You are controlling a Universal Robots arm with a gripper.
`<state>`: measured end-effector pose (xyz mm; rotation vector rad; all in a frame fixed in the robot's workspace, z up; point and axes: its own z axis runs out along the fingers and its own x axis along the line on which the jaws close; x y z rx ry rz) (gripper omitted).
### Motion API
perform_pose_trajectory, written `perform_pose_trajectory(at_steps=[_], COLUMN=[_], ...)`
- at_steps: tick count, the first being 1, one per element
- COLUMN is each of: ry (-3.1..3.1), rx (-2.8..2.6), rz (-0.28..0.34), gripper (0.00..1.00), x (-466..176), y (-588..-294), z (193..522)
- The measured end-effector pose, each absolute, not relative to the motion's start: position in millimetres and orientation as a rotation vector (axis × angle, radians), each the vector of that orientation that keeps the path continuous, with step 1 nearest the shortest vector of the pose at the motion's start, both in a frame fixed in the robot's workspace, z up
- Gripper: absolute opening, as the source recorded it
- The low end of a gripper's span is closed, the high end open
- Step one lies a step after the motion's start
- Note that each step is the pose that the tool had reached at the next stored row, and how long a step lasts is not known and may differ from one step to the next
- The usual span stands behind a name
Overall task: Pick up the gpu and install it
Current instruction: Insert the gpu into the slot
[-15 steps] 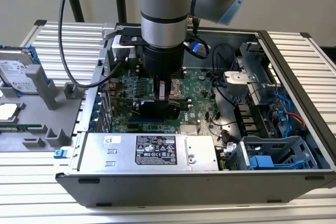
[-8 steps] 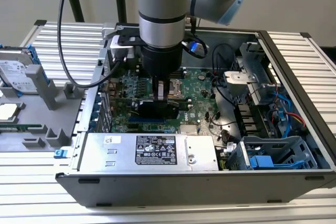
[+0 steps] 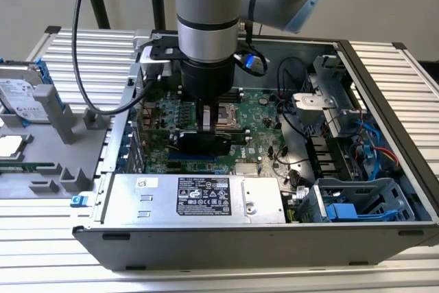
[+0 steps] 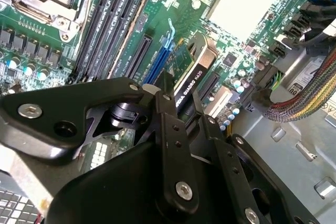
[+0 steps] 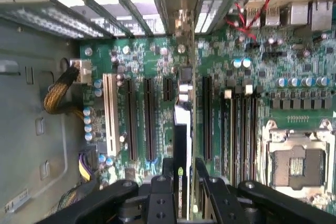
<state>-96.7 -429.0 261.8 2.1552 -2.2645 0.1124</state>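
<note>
My gripper (image 3: 206, 125) reaches down inside the open computer case (image 3: 234, 123), over the green motherboard (image 3: 264, 104). It is shut on the gpu (image 3: 199, 143), a thin card held on edge with its black face toward the exterior camera. In both wrist views the gpu (image 4: 190, 74) (image 5: 181, 129) shows edge-on between the black fingers (image 4: 167, 119) (image 5: 164, 182). It stands upright in line with the long expansion slots (image 5: 148, 119), right beside a blue slot (image 4: 160, 59). Its metal bracket end (image 5: 182, 35) points at the case's rear slot openings. Whether its lower edge touches a slot I cannot tell.
A silver power supply (image 3: 199, 197) lines the case's near wall. The CPU socket (image 5: 296, 166) and memory slots (image 4: 110, 19) lie beside the card. Braided cables (image 4: 299, 103) and a blue drive cage (image 3: 357, 200) sit at the exterior view's right. A hard drive (image 3: 20, 90) rests on a grey fixture (image 3: 65, 125) outside the case.
</note>
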Motion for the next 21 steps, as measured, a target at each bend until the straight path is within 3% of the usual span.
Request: perform_pose_trajectory(at_steps=[21], ry=[-2.262], rx=[2.157], rz=[0.1], gripper=[0.0], x=[-84], y=[-436], z=[262])
